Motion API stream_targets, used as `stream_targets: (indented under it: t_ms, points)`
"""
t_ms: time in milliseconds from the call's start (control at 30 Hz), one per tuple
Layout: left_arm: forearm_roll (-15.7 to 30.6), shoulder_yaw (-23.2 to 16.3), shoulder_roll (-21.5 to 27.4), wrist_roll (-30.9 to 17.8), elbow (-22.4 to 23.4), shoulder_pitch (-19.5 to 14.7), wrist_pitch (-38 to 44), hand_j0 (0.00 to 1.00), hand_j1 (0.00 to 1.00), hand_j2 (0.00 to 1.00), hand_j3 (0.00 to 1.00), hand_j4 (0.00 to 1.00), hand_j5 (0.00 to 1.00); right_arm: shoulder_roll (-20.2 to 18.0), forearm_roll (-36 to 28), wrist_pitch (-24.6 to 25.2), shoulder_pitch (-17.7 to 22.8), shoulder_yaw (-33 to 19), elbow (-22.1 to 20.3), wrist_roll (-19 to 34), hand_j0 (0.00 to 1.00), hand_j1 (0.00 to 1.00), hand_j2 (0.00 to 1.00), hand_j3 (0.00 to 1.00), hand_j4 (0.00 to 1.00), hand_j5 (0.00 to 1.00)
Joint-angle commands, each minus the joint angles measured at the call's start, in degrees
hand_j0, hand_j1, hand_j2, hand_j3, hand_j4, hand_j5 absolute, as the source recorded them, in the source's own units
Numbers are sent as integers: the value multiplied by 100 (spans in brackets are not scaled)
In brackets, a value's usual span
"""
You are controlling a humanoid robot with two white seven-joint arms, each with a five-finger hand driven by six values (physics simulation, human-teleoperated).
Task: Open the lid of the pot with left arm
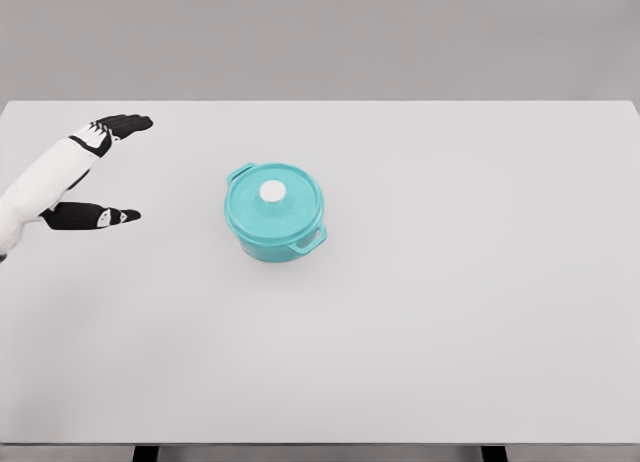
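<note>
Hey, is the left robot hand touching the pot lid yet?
Apart. The head view shows bare table between the left robot hand, fingers spread, and the lid.

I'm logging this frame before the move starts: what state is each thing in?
pot: upright on the table, untouched
lid: closed, seated on the pot
left hand: fingers spread open, holding nothing, left of the pot
right hand: not in view
</note>
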Motion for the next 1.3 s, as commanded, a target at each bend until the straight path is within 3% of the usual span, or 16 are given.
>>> stream_targets:
  t_ms: [0,67,200,267,300,333,367,467,500,533,633,800,900,1100,1200,1267]
  points:
    - [-10,5,-11,-2,-7,0,3,100,100,100,100,100,100,0,-1,1,9,-17,-12,15,100,100,100,100,100,100]
    - [-212,14,-11,-2,2,-53,3,100,100,100,100,100,100,0,-1,1,26,1,6,15,100,100,100,100,100,100]
    - [-1407,5,-20,-2,11,-387,3,100,100,100,100,100,100,0,-1,1,26,10,6,15,100,100,100,100,100,100]
    - [-1522,-12,15,-2,11,-475,3,100,100,100,100,100,100,0,-1,1,26,1,6,15,100,100,100,100,100,100]
    - [-1504,-275,252,7,2,-641,3,100,100,100,100,100,100,0,-1,1,26,1,6,15,100,100,100,100,100,100]
    - [-1513,-785,437,7,20,-1063,3,100,100,100,100,100,100,0,-1,1,26,10,6,15,100,100,100,100,100,100]
    - [-1530,-1443,586,7,37,-1730,3,100,100,100,100,100,100,0,-1,1,26,1,6,15,100,100,100,100,100,100]
    - [-1670,-4114,736,-2,37,-3654,3,100,100,100,100,100,100,0,-1,1,26,1,6,15,100,100,100,100,100,100]
    - [-2013,-4599,420,-2,55,-4095,3,100,100,100,100,100,100,0,-1,1,26,10,6,15,100,100,100,100,100,100]
    - [-2312,-4767,235,-2,99,-4271,3,100,100,100,100,100,100,0,-1,1,26,10,6,15,100,100,100,100,100,100]
    - [-3147,-4864,217,-2,125,-4641,3,100,100,100,100,100,100,0,-1,1,26,1,6,15,100,100,100,100,100,100]
    - [-3666,-4873,-160,-2,257,-4676,3,100,100,100,100,100,100,0,-1,1,26,1,6,15,100,100,100,100,100,100]
    - [-3666,-5233,-328,7,345,-4790,3,100,100,100,100,100,100,0,-1,1,26,1,6,15,100,100,100,100,100,100]
    - [-3666,-5453,-363,24,397,-4852,3,100,100,100,100,100,100,0,-1,1,26,1,6,15,100,100,100,100,100,100]
    - [-3438,-5980,-371,68,609,-5291,3,100,100,100,100,100,100,0,-1,1,26,1,6,15,100,100,100,100,100,100]
    - [-3271,-6112,-363,68,784,-5431,3,100,100,100,100,100,100,0,-1,1,26,10,6,15,100,100,100,100,100,100]
